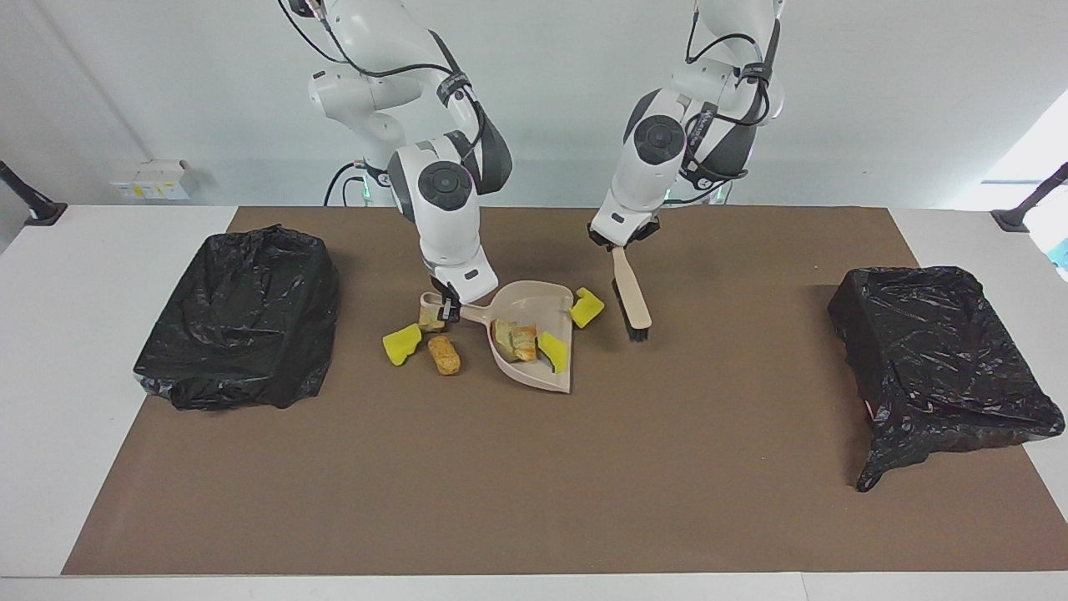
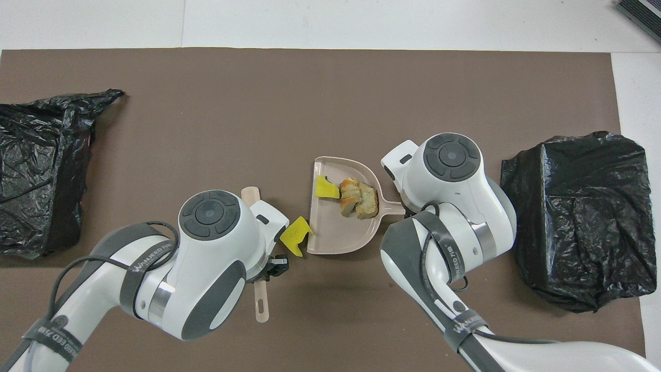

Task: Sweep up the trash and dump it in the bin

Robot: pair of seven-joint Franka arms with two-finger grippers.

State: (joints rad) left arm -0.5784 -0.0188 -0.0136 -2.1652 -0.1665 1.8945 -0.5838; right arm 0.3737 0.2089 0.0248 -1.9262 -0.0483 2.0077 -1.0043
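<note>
My right gripper (image 1: 450, 310) is shut on the handle of the beige dustpan (image 1: 534, 305), which holds tan trash lumps (image 1: 513, 340) and a yellow sponge piece (image 1: 552, 351). Another yellow piece (image 1: 587, 307) lies on the mat just outside the pan's open mouth, between the pan and the brush (image 1: 632, 296). My left gripper (image 1: 619, 244) is shut on the brush handle, bristles down by the mat. One yellow piece (image 1: 401, 344) and two tan lumps (image 1: 445, 355) (image 1: 430, 317) lie beside the pan's handle. In the overhead view, the dustpan (image 2: 335, 237) and the loose yellow piece (image 2: 295, 235) show.
A black bag-lined bin (image 1: 238, 317) stands at the right arm's end of the brown mat, another bin (image 1: 934, 351) at the left arm's end. Open mat stretches from the dustpan to the edge farthest from the robots.
</note>
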